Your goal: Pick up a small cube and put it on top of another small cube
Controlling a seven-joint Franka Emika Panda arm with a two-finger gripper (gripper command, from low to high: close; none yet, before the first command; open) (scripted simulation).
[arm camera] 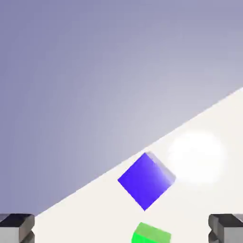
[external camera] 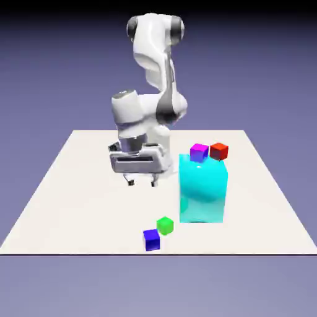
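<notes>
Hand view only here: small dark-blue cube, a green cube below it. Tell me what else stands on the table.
Observer: A large cyan block stands toward the exterior view's right of the small dark-blue cube and the small green cube.
Operator: Report anything near that block.
Observer: A small magenta cube and a small red cube show at its top far edge; whether they rest on it or stand behind it, I cannot tell.
Operator: State the gripper's position.
Observer: The gripper hangs open and empty above the white table, farther from the camera than both near cubes.
</notes>
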